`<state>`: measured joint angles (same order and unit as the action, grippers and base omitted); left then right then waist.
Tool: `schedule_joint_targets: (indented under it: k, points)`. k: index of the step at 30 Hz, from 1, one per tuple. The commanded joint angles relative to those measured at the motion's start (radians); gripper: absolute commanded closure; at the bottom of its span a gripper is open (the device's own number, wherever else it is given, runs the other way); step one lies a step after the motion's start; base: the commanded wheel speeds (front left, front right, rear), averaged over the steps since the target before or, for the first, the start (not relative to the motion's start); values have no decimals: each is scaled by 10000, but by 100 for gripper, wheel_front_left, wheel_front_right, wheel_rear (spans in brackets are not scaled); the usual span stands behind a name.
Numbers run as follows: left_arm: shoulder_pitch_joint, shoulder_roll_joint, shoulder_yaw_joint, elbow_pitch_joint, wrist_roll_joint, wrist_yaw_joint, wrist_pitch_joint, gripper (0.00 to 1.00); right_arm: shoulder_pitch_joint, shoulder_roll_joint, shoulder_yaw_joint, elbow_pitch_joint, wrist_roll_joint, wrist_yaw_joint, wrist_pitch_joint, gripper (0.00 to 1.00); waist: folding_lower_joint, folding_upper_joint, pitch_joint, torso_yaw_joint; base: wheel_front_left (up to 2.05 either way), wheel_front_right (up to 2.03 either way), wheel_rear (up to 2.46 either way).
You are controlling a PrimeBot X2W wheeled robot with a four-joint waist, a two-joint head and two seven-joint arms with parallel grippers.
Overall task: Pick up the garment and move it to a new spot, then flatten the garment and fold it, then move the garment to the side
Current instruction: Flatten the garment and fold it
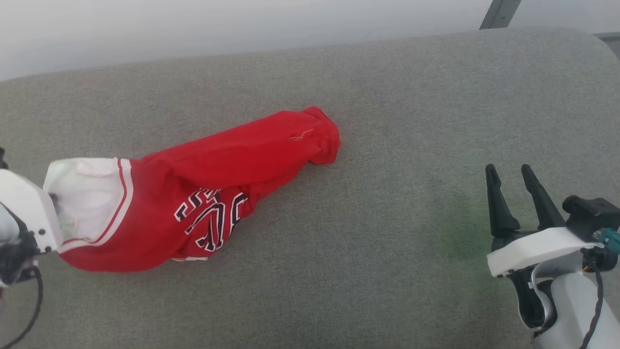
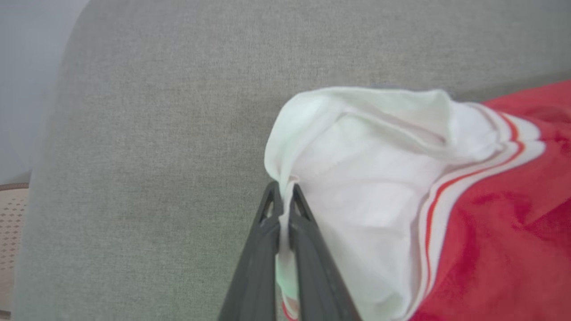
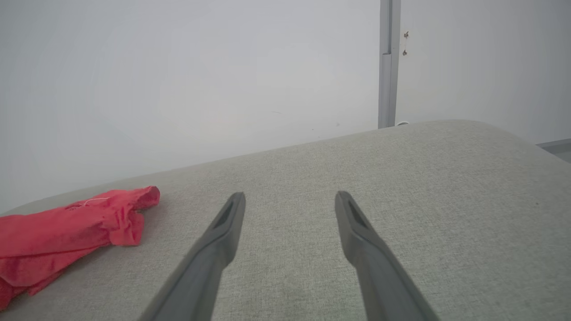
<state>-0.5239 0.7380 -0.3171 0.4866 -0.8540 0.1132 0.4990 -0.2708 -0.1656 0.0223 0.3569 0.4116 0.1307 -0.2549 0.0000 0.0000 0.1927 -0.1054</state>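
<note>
The garment (image 1: 232,160) lies bunched in a long roll across the left half of the grey cushion, its red hem end at the middle and a white sleeve (image 1: 87,194) at the far left. Black white-outlined lettering (image 1: 208,220) shows crumpled on its front. My left gripper (image 2: 285,191) is shut on the edge of the white sleeve (image 2: 366,178), the fabric pinched between its two fingers. In the head view its white wrist sits at the left edge over that sleeve. My right gripper (image 1: 508,174) hangs open over bare cushion at the lower right, well apart from the red hem end (image 3: 80,227).
The grey fabric cushion (image 1: 387,242) spreads under everything, with a rounded far right corner. A pale wall and a grey vertical post (image 3: 386,67) stand behind it. A perforated pale object (image 2: 11,223) shows beyond the cushion's edge in the left wrist view.
</note>
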Motion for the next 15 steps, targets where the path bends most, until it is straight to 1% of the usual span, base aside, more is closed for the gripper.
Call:
schedule_joint_targets:
  k: [1,4,5,6,7,8,15]
  points:
    - [63,-94,-8,121,-2,-41,-69,100,-31,-70,-18,22,57,2,-27,0,0,0,7,-6,0,0,0]
    - [56,-229,-138,609,-54,-220,-37,100,-11,-52,10,16,71,2,-36,0,0,0,14,-22,0,0,0]
    - [-1,-294,-156,722,-52,-278,-99,83,8,-50,6,9,54,2,-37,0,0,0,14,-18,0,0,0]
    - [-77,-362,-192,812,-47,-354,-148,50,29,-45,2,2,41,2,-38,0,0,0,12,-10,0,0,0]
    - [-131,-408,-215,903,-43,-405,-195,22,49,-44,-3,-3,28,2,-38,0,0,0,2,6,0,0,0]
    - [-177,-448,-247,989,-33,-461,-220,0,67,-44,-13,-1,9,1,-32,0,0,0,-17,26,0,0,0]
    - [-510,-536,-428,1038,160,-849,-568,0,245,-115,-1,-3,-80,2,87,0,0,0,-354,283,0,0,0]
